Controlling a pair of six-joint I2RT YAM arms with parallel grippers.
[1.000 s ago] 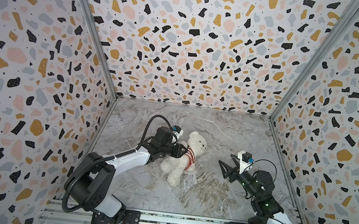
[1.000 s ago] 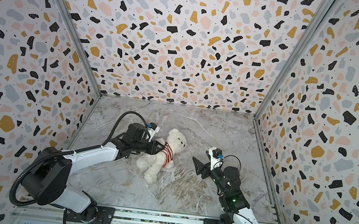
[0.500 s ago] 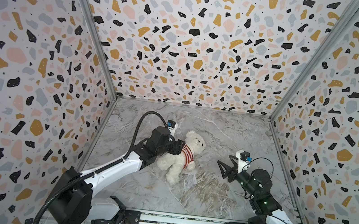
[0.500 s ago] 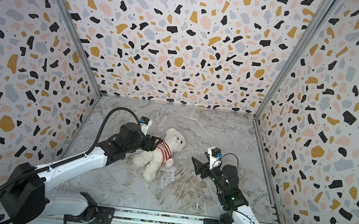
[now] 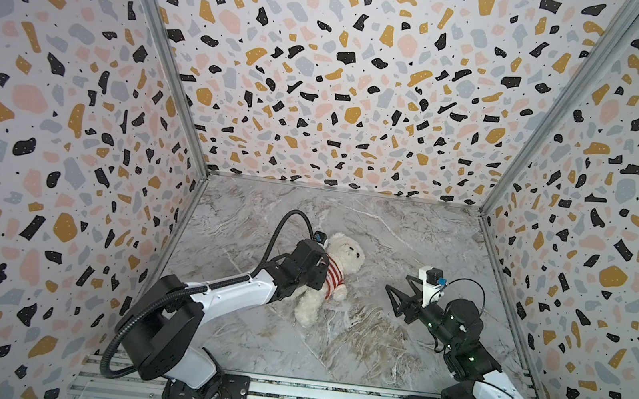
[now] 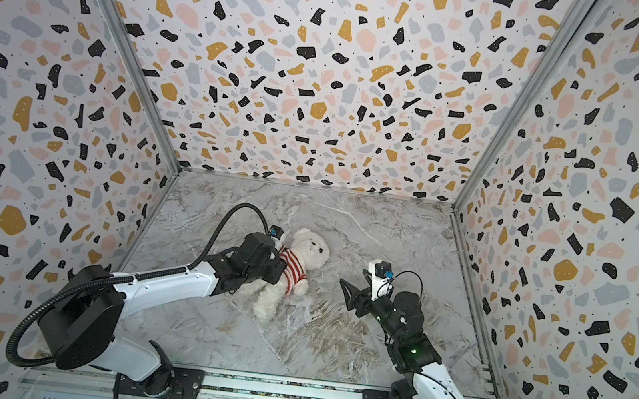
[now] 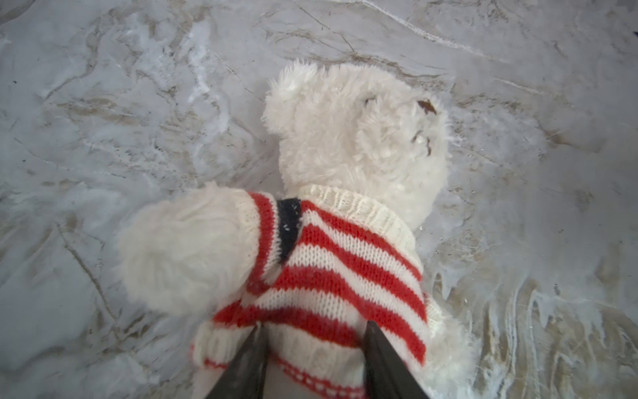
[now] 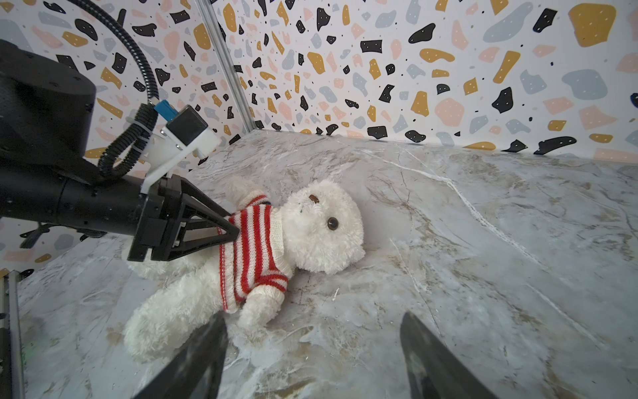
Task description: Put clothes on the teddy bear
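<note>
Teddy bear (image 5: 316,303): lying touching my left claw (image 7: 314,325), body in line with it, head at the far end. Jaws straddle the striped sweater (image 7: 345,269) hem; grip I cannot tell. Right claw (image 5: 397,283) gapes empty, well apart.

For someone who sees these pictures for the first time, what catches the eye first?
A white teddy bear lies on the marble floor near the middle, wearing a red-and-white striped sweater. The left gripper is at the sweater's hem, while the right gripper stands open, apart from the bear. Busy terrazzo-patterned walls enclose the floor.
</note>
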